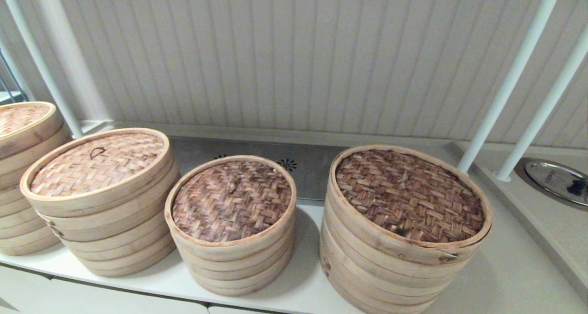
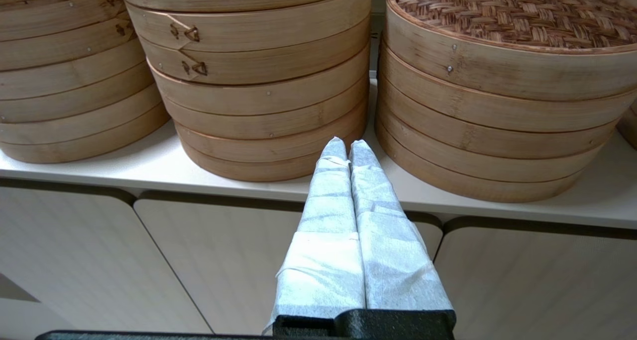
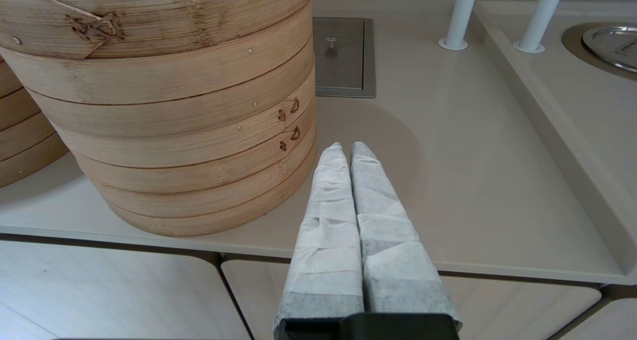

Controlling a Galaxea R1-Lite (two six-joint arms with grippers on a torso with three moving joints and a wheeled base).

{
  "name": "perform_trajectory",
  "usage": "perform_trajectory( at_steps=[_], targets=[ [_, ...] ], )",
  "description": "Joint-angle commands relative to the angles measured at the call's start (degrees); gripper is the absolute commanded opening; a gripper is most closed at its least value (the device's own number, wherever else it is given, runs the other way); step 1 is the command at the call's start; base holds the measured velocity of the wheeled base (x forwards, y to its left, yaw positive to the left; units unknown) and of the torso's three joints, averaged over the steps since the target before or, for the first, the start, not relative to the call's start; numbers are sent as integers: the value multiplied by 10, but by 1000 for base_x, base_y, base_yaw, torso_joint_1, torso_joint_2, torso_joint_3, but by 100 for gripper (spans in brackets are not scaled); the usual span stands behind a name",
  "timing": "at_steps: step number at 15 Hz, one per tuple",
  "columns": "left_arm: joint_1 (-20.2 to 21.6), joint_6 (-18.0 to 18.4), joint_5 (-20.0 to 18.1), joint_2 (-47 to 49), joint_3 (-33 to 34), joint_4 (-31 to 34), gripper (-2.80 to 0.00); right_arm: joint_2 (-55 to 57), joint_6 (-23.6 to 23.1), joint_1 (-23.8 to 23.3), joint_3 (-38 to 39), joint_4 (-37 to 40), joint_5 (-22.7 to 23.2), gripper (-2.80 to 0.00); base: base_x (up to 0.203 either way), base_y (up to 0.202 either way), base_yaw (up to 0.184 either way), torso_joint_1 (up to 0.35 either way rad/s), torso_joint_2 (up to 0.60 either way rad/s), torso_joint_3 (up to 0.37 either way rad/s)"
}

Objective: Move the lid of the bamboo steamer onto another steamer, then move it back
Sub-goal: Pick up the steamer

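The bamboo steamer lid (image 1: 96, 164), light tan weave with a small dark loop handle, sits on its own stack second from the left. To its right stands the smallest steamer (image 1: 232, 199), covered by a dark reddish-brown woven top (image 2: 517, 11). Neither gripper shows in the head view. My left gripper (image 2: 347, 143) is shut and empty, low in front of the counter edge, facing the gap between those two stacks. My right gripper (image 3: 347, 147) is shut and empty, above the counter's front edge, beside the widest steamer (image 3: 164, 106).
The widest dark-topped steamer (image 1: 409, 194) stands right of the smallest one. Another stack (image 1: 23, 134) is at the far left. White posts (image 1: 510, 79) rise at the back right beside a round metal dish (image 1: 558, 180). A steel hatch (image 3: 341, 56) is set into the counter.
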Motion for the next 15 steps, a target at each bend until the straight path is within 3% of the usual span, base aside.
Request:
perform_trajectory(
  at_steps=[1, 6, 10, 15],
  targets=[
    [0, 0, 0, 0, 0, 0, -280, 1, 0, 0, 1, 0, 0, -280, 0, 0, 0, 0, 0, 0],
    [0, 1, 1, 0, 0, 0, -280, 1, 0, 0, 2, 0, 0, -280, 0, 0, 0, 0, 0, 0],
    [0, 26, 1, 14, -8, -38, -280, 1, 0, 0, 1, 0, 0, -280, 0, 0, 0, 0, 0, 0],
    [0, 36, 0, 168, -158, -64, -280, 1, 0, 0, 1, 0, 0, -280, 0, 0, 0, 0, 0, 0]
  ],
)
